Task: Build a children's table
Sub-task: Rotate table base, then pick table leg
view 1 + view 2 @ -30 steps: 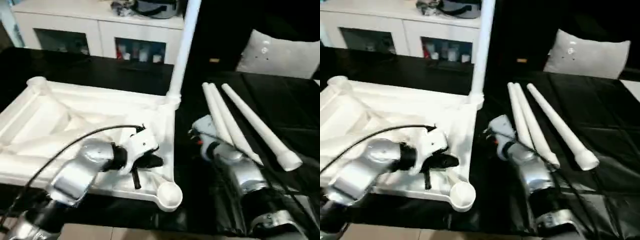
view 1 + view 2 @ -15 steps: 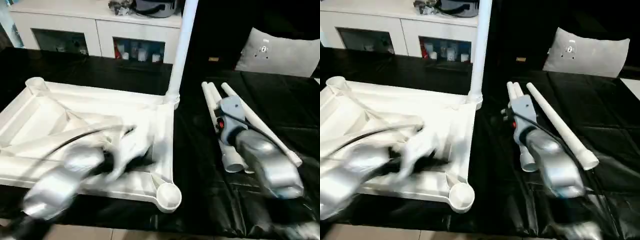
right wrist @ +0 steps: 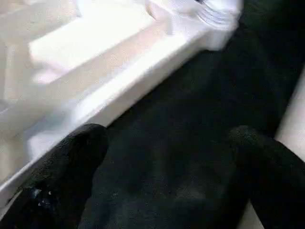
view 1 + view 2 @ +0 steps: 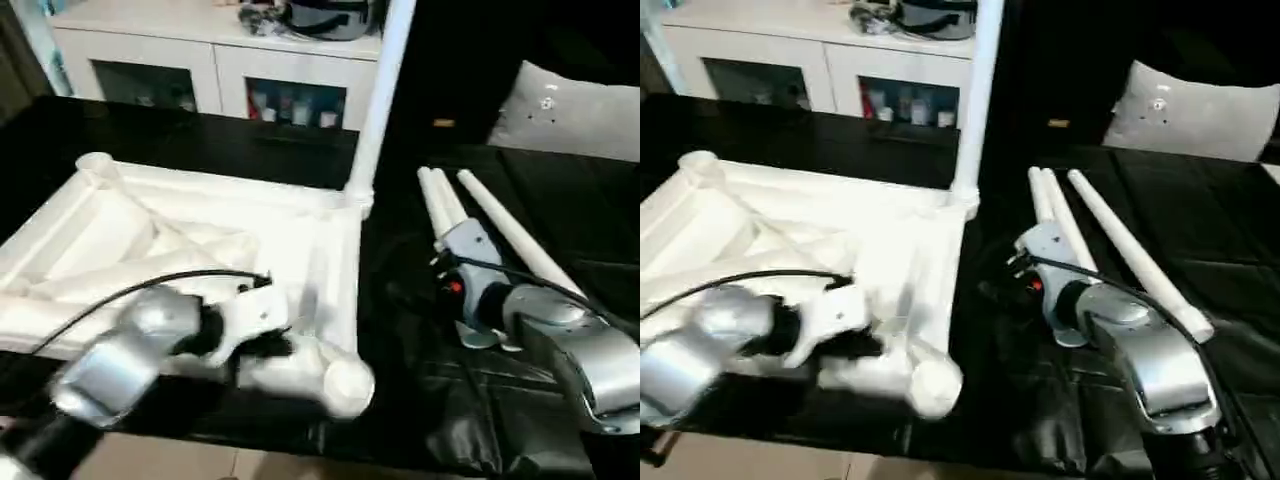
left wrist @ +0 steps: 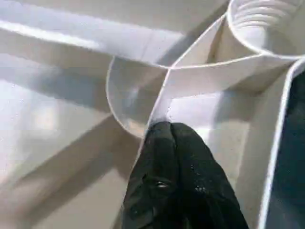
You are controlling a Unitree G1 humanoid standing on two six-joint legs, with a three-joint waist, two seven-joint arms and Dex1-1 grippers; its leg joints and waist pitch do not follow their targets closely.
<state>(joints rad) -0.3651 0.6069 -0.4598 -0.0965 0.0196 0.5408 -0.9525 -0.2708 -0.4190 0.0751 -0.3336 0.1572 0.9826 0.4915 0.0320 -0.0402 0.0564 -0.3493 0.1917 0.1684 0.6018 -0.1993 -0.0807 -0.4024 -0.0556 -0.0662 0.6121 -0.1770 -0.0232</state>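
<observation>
Upside down on the left of the black counter [image 4: 250, 140] lies the white table top [image 4: 120, 230], one leg [image 4: 378, 90] upright in its far right socket. Left tool [image 5: 167, 138], pinched shut, presses on a rib beside the near right socket [image 4: 345, 385]. Right tool [image 3: 167, 152], jaws wide and empty, hovers over the counter beside the top's right edge, near three loose legs [image 4: 500, 235].

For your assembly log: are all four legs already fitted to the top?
No: one leg stands in the top; others lie loose.
</observation>
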